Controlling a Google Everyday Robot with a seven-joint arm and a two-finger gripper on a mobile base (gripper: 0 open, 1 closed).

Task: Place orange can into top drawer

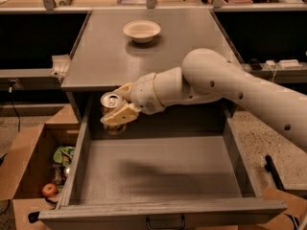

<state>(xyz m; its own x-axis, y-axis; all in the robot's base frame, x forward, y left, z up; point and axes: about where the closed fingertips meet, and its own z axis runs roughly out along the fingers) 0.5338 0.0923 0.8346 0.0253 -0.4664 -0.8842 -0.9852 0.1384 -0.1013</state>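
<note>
The orange can (110,102) is upright in my gripper (117,110), silver top up, its middle hidden by the cream fingers (119,116). The gripper is shut on the can and holds it over the back left corner of the open top drawer (158,174), just under the counter's front edge. The drawer is a wide grey box pulled far out, with a small dark handle (165,223) on its front panel. My white arm (230,87) reaches in from the right.
A white round bowl (141,30) sits at the back of the grey counter top (144,56). An open brown cardboard box (33,171) with an apple and scraps stands on the floor left of the drawer. A dark tool (274,172) lies at the right.
</note>
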